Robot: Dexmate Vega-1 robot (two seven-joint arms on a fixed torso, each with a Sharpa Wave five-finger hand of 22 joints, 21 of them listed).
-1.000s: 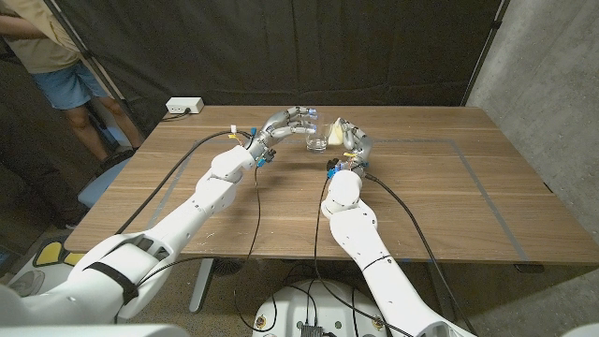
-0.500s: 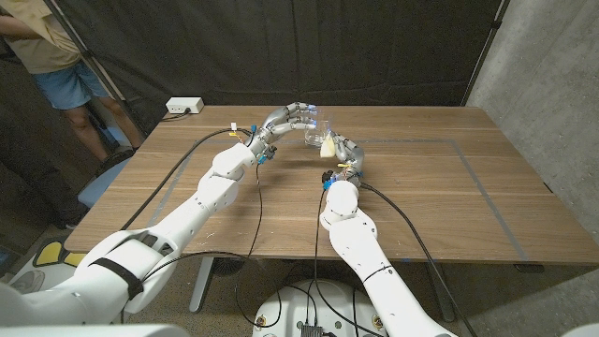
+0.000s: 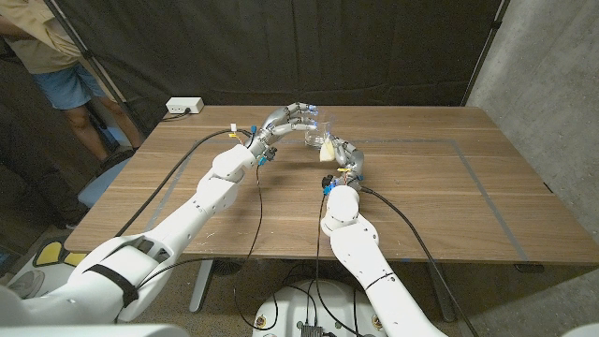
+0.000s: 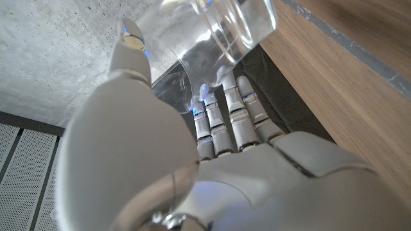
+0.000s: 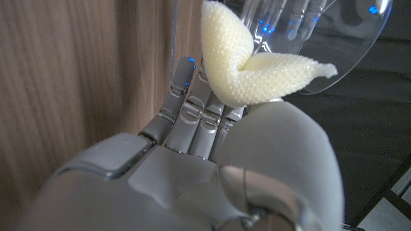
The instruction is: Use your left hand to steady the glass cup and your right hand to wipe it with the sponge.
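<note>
A clear glass cup (image 3: 317, 131) is held off the table near its far middle by my left hand (image 3: 288, 120), whose fingers wrap its side. The left wrist view shows the cup (image 4: 205, 29) tilted, base outward, against my left hand (image 4: 192, 147). My right hand (image 3: 343, 154) pinches a folded pale yellow sponge (image 3: 327, 148) just below and beside the cup. In the right wrist view the sponge (image 5: 247, 67) sits between thumb and fingers of my right hand (image 5: 212, 167), pressed to the cup (image 5: 334, 38) wall.
A white power strip (image 3: 184, 106) lies at the table's far left edge. A person (image 3: 51, 56) stands beyond the left side. Black cables trail from both wrists over the wood. A concrete wall stands at right.
My left hand has kept holding the cup off the table. My right hand swung the sponge from the cup's right side down to its near side and drew back toward me.
</note>
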